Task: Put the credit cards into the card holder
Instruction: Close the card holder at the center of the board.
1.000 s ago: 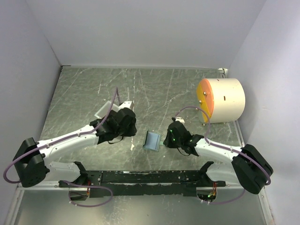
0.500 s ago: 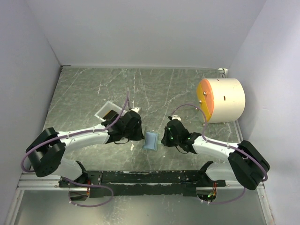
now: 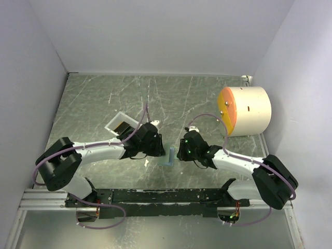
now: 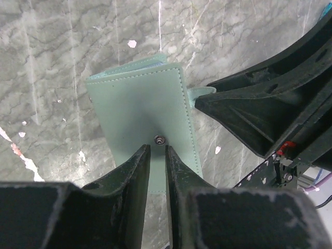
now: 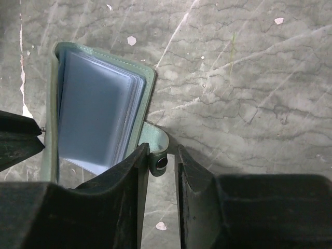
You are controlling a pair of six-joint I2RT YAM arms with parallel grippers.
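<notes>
The card holder (image 5: 98,119) sits between the two grippers at the near middle of the marbled table (image 5: 249,78). It lies with its cover partly raised, so from above it shows as a green and blue patch. It is part open: the light blue inside with its clear pockets faces the right wrist camera, and the sage-green cover faces the left one.

It looks light and limp, a stitched soft cover that will probably flop or fold shut if it is not propped. The pocket film looks slick. The covers' free edges seem the best places to grip, one in each gripper, so the pockets stay spread. The snap tab (image 5: 157,150) is a handy lug, but it bends.

The right gripper (image 5: 162,155) has its fingers set a little apart on either side of that tab. Bare table shows between the tab and one finger, so it brackets the tab loosely and does not clamp it.

The left gripper (image 4: 156,150) points at the outer cover with only a narrow slit between its fingers, and the snap stud (image 4: 160,139) shows through the slit. I cannot tell whether it presses on the cover, nips it or just hovers.

Further out to the left, one dark credit card (image 3: 123,126) lies in a white tray (image 3: 113,121).
</notes>
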